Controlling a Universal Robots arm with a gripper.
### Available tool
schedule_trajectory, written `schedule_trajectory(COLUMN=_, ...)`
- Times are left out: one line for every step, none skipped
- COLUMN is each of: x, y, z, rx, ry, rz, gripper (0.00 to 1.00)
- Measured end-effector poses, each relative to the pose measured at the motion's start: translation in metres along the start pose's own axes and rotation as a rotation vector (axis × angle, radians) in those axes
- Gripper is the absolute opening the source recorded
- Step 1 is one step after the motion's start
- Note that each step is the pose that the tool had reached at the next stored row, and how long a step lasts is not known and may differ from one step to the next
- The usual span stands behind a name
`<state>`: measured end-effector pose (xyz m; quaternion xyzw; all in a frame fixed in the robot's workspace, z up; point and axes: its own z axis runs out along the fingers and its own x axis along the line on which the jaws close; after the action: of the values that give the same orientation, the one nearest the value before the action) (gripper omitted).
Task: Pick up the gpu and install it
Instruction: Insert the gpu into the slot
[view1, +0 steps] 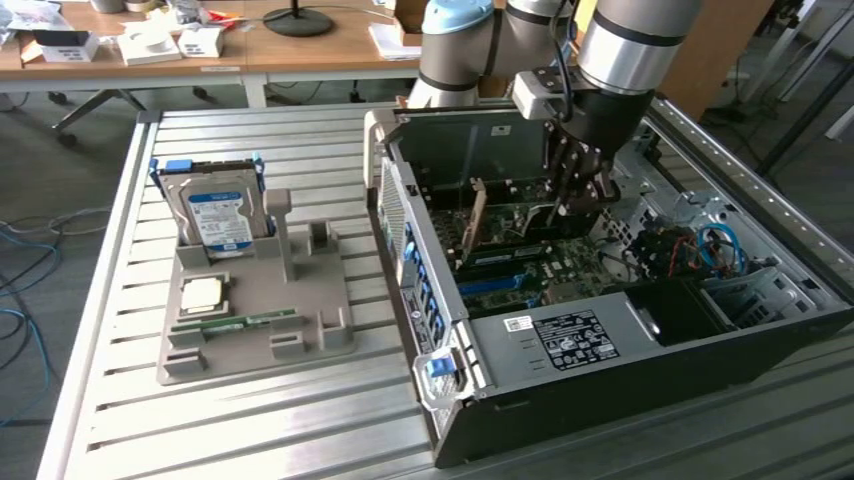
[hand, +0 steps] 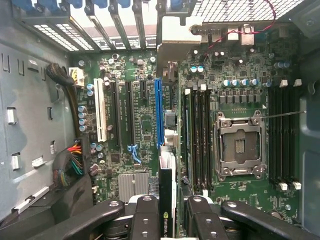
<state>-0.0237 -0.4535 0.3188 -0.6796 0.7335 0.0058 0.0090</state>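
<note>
Alignment looks like the heart of this step: I judge the card should hang square over its slot and go down level, without rocking, so that contacts and end bracket meet their places together. In the exterior view, the dark two-fingered gripper (view1: 583, 203) on the grey arm (view1: 621, 60) reaches down into the open black metal computer case (view1: 667, 400), low over the green motherboard (view1: 611, 248). The gpu (view1: 477, 218), a thin flat dark circuit card with a brownish edge, stands upright inside the case, on the gripper's side toward the exterior view's left. Whether it touches the board I cannot tell. In the wrist view, the gripper (hand: 167, 225) is clamped on the gpu (hand: 166, 197), with the black fingers (hand: 145, 220) pressed against either face. The card runs in line with the long blue expansion slot (hand: 159, 112) or the slot just beside it; which one I cannot tell. Seen edge-on, the card is a narrow dark strip with a small green logo on its upper edge. It looks thin, stiff and straight, with little margin for tilt.
</note>
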Motion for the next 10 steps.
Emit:
schedule_trajectory(x=0.0, y=0.0, z=0.0002, rx=0.0, ry=0.0001, rz=0.0, gripper=0.26)
schedule_trajectory(x=0.0, y=0.0, z=0.0002, rx=0.0, ry=0.0, rz=0.0, gripper=0.26)
schedule_trajectory(x=0.0, y=0.0, z=0.0003, rx=0.0, ry=0.0, rz=0.0, gripper=0.26)
schedule_trajectory(x=0.0, y=0.0, z=0.0007, rx=0.0001, ry=-0.0003, rz=0.0, gripper=0.26)
schedule_trajectory(x=0.0, y=0.0, z=0.001, rx=0.0001, ry=-0.0002, rz=0.0, gripper=0.26)
schedule_trajectory(x=0.0, y=0.0, z=0.001, rx=0.0, ry=0.0, rz=0.0, gripper=0.26)
schedule_trajectory(x=0.0, y=0.0, z=0.001, rx=0.0, ry=0.0001, rz=0.0, gripper=0.26)
schedule_trajectory(x=0.0, y=0.0, z=0.001, rx=0.0, ry=0.0001, rz=0.0, gripper=0.26)
schedule_trajectory(x=0.0, y=0.0, z=0.001, rx=0.0, ry=0.0001, rz=0.0, gripper=0.26)
schedule_trajectory(x=0.0, y=0.0, z=0.001, rx=0.0, ry=0.0, rz=0.0, gripper=0.26)
